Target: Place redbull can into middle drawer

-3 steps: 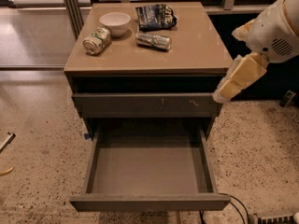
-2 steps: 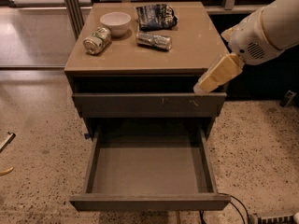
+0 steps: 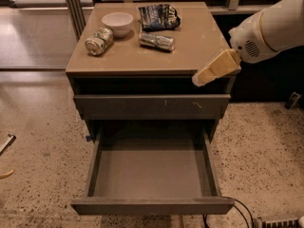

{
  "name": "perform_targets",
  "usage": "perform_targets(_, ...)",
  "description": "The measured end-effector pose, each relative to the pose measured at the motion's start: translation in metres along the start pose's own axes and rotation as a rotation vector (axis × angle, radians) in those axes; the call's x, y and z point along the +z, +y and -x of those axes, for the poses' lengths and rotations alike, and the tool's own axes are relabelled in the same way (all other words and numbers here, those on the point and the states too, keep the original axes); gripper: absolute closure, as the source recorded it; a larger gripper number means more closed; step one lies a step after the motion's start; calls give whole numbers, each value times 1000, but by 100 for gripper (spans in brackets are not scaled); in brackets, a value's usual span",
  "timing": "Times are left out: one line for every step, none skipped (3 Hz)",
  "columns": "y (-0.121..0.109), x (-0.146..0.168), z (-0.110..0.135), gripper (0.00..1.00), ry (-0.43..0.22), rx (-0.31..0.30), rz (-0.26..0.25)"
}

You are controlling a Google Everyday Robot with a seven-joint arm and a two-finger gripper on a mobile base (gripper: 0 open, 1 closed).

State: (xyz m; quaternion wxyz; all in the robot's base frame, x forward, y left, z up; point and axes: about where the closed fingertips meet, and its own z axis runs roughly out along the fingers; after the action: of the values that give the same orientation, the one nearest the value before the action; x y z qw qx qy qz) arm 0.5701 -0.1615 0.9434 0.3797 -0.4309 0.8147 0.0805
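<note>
Gripper (image 3: pixel 201 79): has moved left since the first frame, from off the cabinet's right side to the right front corner of the top (image 3: pixel 190 51). Its tip now overlaps the top's front edge. It carries nothing, and whether it is open or closed cannot be told.

Redbull can (image 3: pixel 156 41): unchanged, lying on its side on the top, just in front of the bag (image 3: pixel 159 17) and well apart from the gripper.

Bowl (image 3: pixel 118 23) and green-and-white can (image 3: pixel 99 42): unchanged, at the top's left rear, the can lying on its side.

Middle drawer (image 3: pixel 152 172): pulled fully out as before, floor bare.

Drawer above (image 3: pixel 152 106): shut, front scratched.
</note>
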Motion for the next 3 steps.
perform_targets(-6,10,3,0,-43,19,-5)
perform_targets(-22,27,12,0,-106,41,-29)
perform_targets(-41,52,28,0,-166,58,-50)
